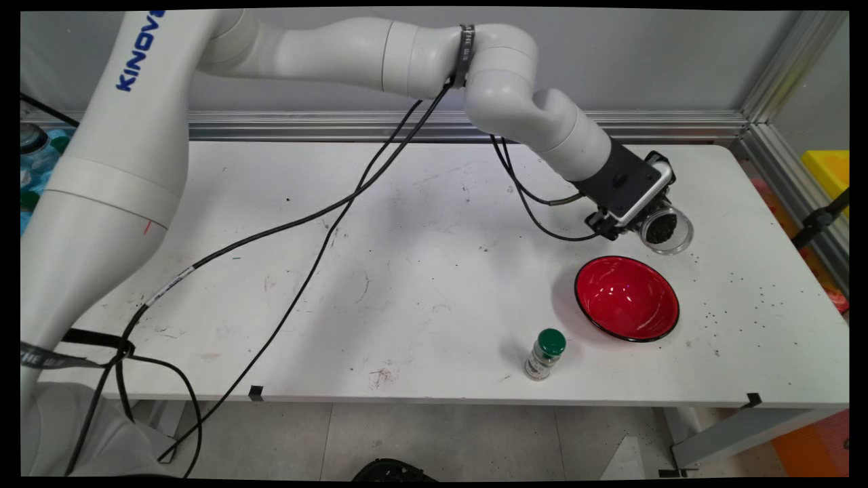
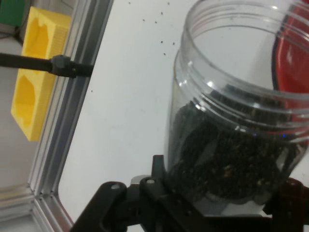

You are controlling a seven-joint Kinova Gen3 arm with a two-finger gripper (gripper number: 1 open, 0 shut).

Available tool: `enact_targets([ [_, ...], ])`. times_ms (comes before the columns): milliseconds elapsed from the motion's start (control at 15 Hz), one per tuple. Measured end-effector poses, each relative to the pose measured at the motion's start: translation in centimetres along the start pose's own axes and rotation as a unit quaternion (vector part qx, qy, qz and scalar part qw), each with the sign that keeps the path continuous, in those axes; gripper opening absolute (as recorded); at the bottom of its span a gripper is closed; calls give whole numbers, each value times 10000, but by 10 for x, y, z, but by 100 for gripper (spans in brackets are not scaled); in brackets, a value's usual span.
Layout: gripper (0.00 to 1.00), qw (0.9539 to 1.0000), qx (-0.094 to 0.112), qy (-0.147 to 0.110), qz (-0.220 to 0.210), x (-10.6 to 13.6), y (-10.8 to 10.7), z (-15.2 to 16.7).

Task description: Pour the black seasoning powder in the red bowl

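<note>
My gripper [image 1: 652,218] is shut on a clear plastic jar [image 1: 667,230] that holds dark, small grains. The jar is lidless and tilted, its open mouth pointing down and to the right, a little above and behind the red bowl [image 1: 627,297]. In the hand view the clear plastic jar [image 2: 236,121] fills the right half of the frame with the dark grains lying in its lower part, and the red bowl [image 2: 294,53] shows through its far wall at the right. The bowl looks empty.
A small spice jar [image 1: 544,354] with a green cap stands near the table's front edge, left of the bowl. Dark specks are scattered on the table [image 1: 407,271] right of the bowl. Black cables hang over the table's left half. A metal rail [image 2: 63,116] borders the table's edge.
</note>
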Motion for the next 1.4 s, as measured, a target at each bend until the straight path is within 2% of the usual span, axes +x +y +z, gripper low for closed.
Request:
enact_targets([
  [333, 0, 9982, -44, -98, 593, 3, 1, 0],
  [600, 0, 9937, -79, -162, 1108, 6, 2, 0],
  [1133, 0, 9817, -86, -272, 1885, 12, 2, 1],
  [1400, 0, 9702, -69, -363, 2395, 16, 0, 3],
])
